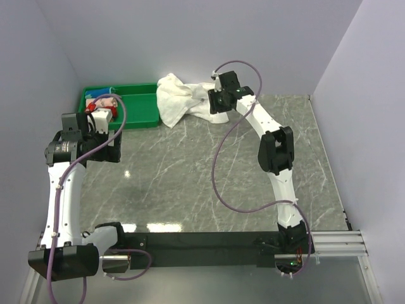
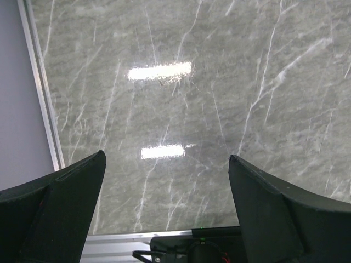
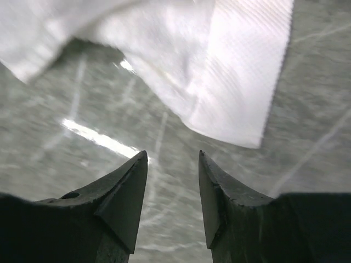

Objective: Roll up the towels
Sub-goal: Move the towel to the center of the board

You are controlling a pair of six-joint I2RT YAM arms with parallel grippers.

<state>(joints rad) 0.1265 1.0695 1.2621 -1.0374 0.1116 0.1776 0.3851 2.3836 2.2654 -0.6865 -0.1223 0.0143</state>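
Observation:
A large white terry towel lies crumpled at the back of the grey marble table, one end resting against the green tray. My right gripper hovers at the towel's right end. In the right wrist view the towel lies just beyond the right gripper, whose jaws stand a little apart and hold nothing. My left gripper hangs above the left side of the table, apart from the towel. In its wrist view the left gripper is wide open over bare marble.
A green tray at the back left holds small red and pink rolled cloths. Grey walls close the back and sides. A metal rail runs along the table's left edge.

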